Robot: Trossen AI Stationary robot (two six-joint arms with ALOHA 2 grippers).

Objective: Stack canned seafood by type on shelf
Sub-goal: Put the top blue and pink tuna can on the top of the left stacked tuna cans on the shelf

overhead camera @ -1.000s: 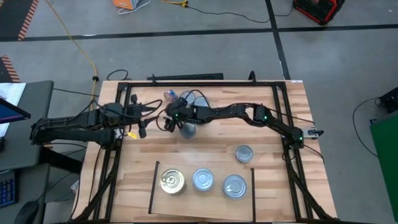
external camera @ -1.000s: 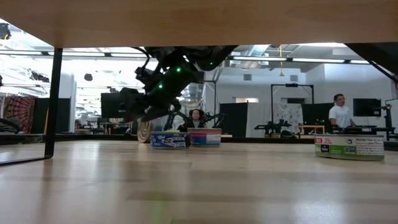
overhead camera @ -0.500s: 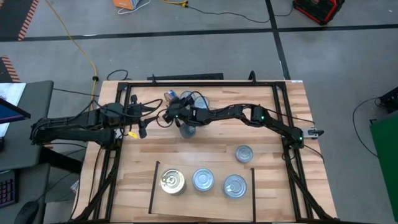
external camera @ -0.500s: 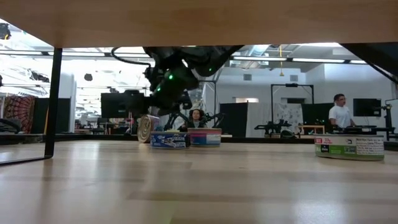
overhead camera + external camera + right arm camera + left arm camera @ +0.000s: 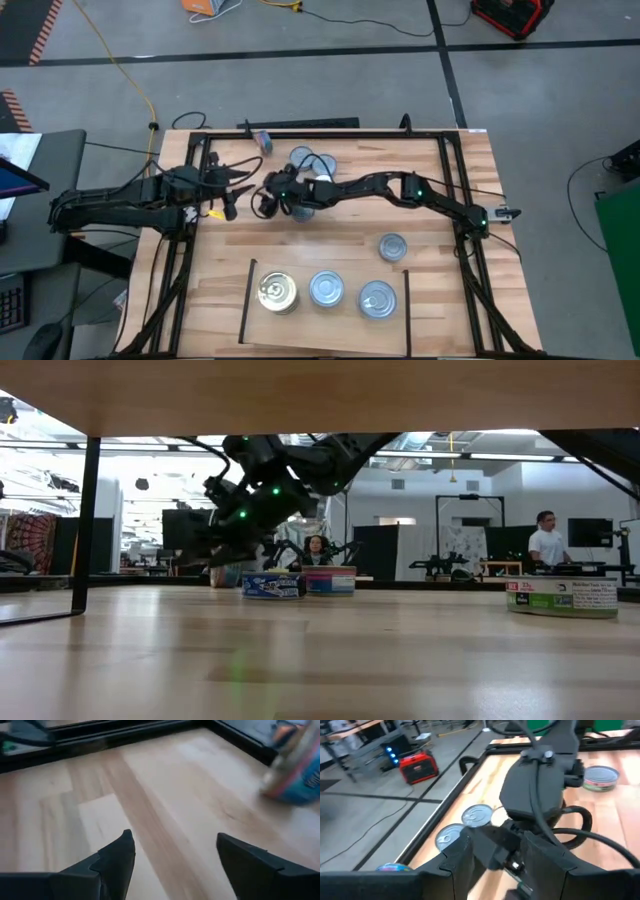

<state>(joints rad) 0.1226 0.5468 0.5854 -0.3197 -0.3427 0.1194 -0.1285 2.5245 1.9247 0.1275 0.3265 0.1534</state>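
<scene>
Two tins (image 5: 312, 161) behind right tool (image 5: 268, 200).

Three tins stand in a row on the shelf (image 5: 250, 300) at the lower middle of the high view: a gold-topped one (image 5: 277, 292), then two silver-topped (image 5: 326, 289) (image 5: 377, 298); another silver tin (image 5: 392, 246) lies flat just above, outside; two more (image 5: 312, 162) sit near the upper middle; a small can (image 5: 263, 141) lies beside them.
</scene>
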